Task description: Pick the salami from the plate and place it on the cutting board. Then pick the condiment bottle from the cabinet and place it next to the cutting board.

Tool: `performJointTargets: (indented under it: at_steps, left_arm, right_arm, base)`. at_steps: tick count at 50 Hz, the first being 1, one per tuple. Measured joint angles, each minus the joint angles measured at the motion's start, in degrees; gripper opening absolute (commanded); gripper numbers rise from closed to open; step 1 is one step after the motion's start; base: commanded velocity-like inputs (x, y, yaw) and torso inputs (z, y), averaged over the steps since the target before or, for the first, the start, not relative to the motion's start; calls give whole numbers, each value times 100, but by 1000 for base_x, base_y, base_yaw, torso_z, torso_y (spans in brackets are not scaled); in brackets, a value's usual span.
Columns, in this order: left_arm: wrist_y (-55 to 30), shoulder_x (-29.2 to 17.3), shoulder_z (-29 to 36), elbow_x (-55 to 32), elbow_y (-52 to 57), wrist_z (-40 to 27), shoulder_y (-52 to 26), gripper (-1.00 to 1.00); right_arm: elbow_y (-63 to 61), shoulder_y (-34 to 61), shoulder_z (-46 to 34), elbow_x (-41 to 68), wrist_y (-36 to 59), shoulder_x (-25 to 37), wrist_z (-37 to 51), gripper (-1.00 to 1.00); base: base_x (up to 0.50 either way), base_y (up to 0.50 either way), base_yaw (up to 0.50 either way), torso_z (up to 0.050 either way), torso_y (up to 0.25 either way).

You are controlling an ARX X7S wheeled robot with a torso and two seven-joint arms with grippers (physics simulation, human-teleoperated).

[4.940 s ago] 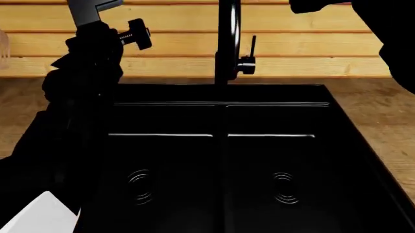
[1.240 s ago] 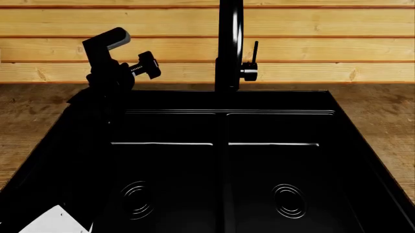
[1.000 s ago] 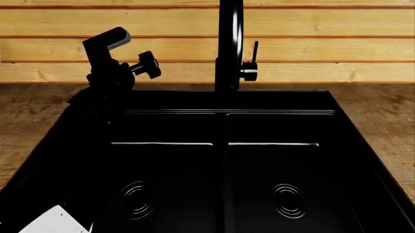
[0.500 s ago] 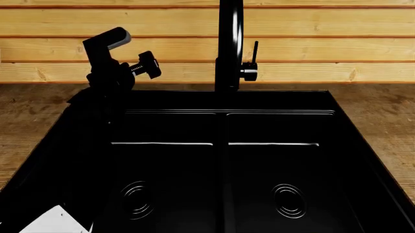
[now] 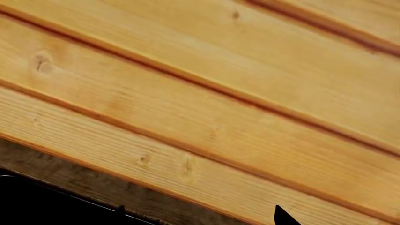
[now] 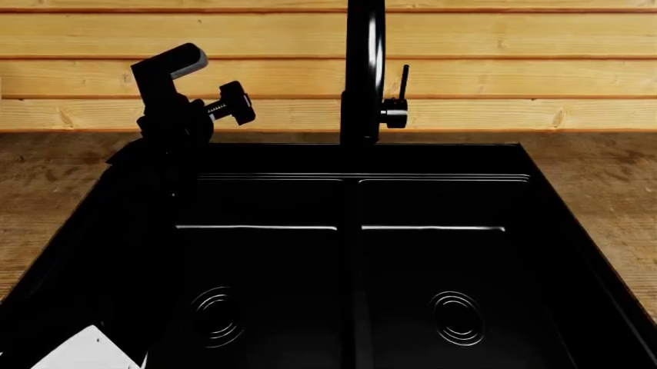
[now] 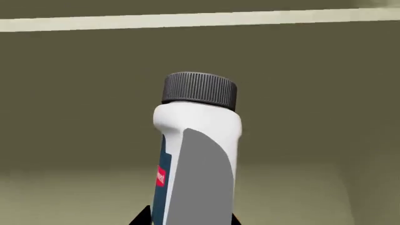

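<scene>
The condiment bottle (image 7: 196, 154) is white with a grey ribbed cap and a blue label with a red band. It stands upright inside the olive cabinet (image 7: 75, 103). My right gripper (image 7: 187, 218) is shut on its lower body, with a dark fingertip pressed against each side. My left gripper (image 5: 201, 216) is open and holds nothing. It faces the wooden plank wall (image 5: 206, 93) just above the counter's back edge. In the head view my left arm (image 6: 169, 115) is raised at the sink's far left corner. The salami, the plate and the cutting board are out of view.
A black double sink (image 6: 359, 254) fills the head view, with a tall black faucet (image 6: 361, 69) at its back. Brown wooden counter (image 6: 605, 184) runs along both sides. A pale cabinet edge (image 7: 187, 19) crosses above the bottle. My right arm is outside the head view.
Nothing moves in the head view over the last second. Nearly five seconds ago my right arm showed at the top right, and it has left that view since. The view has shifted slightly.
</scene>
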Motion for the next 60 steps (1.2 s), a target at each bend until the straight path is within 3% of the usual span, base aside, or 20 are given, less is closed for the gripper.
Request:
performJointTargets:
  at_steps: [36,60]
  left_arm:
    - [25,-5,-45,-7,0,40,-3,100]
    - [39,-4,-48,0,0,82,-1,100]
  right_arm:
    - [-971,105,746,2121,641,-100,1268,-100]
    - [-1726,-89,1117,3523,476,-145,2050,-100]
  base:
    - [0,0,0,0,0]
    - [0,0,0,0,0]
